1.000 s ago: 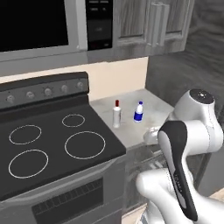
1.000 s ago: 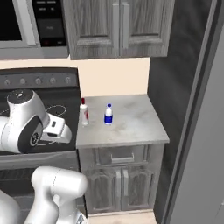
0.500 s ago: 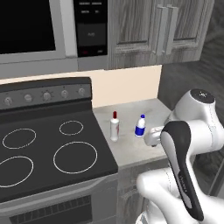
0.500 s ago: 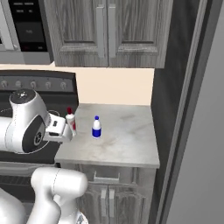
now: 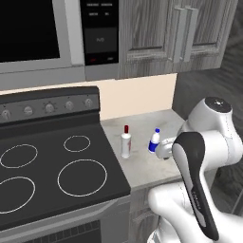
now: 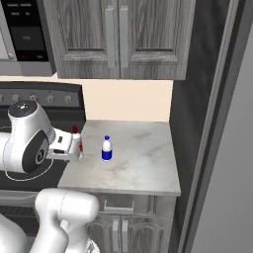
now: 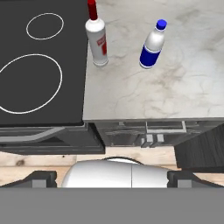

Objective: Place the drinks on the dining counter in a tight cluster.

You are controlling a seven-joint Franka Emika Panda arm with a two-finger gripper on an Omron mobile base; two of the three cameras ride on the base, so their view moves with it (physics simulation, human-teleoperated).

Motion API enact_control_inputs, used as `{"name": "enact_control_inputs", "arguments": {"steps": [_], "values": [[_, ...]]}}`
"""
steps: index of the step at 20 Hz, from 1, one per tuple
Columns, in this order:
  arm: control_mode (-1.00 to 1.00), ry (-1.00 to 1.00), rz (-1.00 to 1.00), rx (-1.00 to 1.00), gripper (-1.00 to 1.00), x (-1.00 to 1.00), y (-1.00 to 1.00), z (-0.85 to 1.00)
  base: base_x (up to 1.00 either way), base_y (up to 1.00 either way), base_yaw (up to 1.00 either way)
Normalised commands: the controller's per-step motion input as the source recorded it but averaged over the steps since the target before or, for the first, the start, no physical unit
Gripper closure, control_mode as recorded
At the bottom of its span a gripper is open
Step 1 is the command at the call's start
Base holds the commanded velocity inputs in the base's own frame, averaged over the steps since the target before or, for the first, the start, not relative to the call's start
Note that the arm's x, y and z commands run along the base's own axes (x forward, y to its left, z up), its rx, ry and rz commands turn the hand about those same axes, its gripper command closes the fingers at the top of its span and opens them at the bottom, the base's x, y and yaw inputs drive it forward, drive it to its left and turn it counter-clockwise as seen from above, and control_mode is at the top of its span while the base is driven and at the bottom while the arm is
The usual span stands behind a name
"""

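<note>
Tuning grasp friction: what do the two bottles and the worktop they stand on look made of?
Red-capped bottle: white, smooth, soft highlights, probably plastic.
Blue-capped bottle: glossy white top over a blue band, likely plastic too.
Worktop: pale stone with grey veining, looks like polished marble, though being rendered it could be laminate.

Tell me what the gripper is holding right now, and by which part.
Nothing is held. The gripper is open, well short of the red-capped bottle and the blue-capped bottle, both standing untouched on the marble worktop.
</note>
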Motion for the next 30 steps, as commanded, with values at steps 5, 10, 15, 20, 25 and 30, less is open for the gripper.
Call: {"name": "enact_control_inputs", "arguments": {"steps": [5, 10, 15, 20, 25, 30], "values": [[1.0, 0.0, 0.0, 0.0, -1.0, 0.0, 0.0, 0.0, 0.0, 0.0, 0.0], [1.0, 0.0, 0.0, 0.0, -1.0, 0.0, 0.0, 0.0, 0.0, 0.0, 0.0], [-1.0, 0.0, 0.11, 0.0, -1.0, 0.47, 0.18, 0.0, 0.0, 0.0, 0.0], [-1.0, 0.0, 0.21, 0.0, -1.0, 0.82, 0.19, 0.0, 0.0, 0.0, 0.0], [-1.0, -0.05, 0.1, 0.0, -1.0, 0.59, 0.23, -0.29, 0.0, 0.0, 0.0], [-1.0, -0.01, 0.0, 0.0, -1.0, 0.65, 0.37, -0.3, 0.0, 0.0, 0.0]]}}
